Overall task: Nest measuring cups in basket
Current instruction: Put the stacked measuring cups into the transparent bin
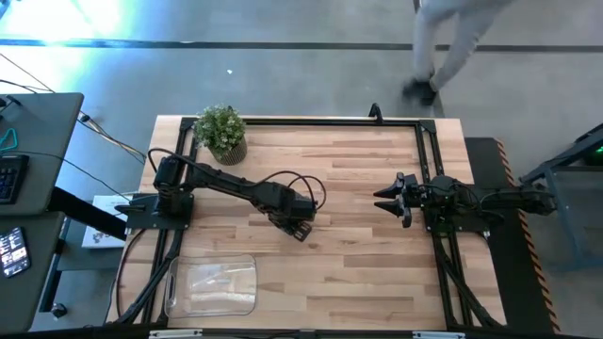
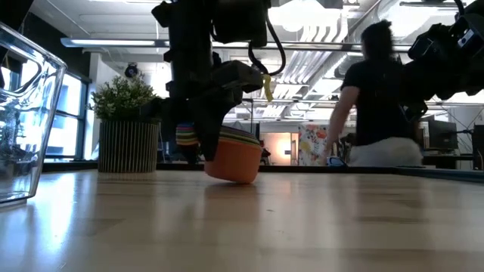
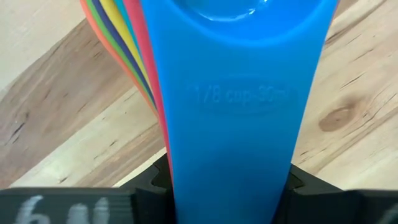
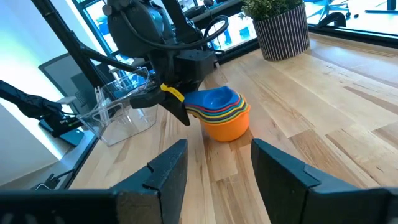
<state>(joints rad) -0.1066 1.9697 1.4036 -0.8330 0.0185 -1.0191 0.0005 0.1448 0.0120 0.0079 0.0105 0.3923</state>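
Cups: my left gripper (image 4: 177,102) clamps the handles of the nested measuring cups (image 4: 221,115) so they move together, near the surface's (image 1: 358,235) middle, orange bottom tilted, touching or nearly touching the wood.
Basket: I see the basket (image 1: 212,285) at the left front corner, waiting.
Right gripper: my right gripper (image 1: 394,199) hangs open by the right edge, clear of the work.

From above I look straight down on the whole counter (image 1: 358,217). The low camera sits at counter height, facing the room. My left wrist camera is pressed close to the measuring cups (image 3: 242,118); the right wrist camera sees them from farther away.
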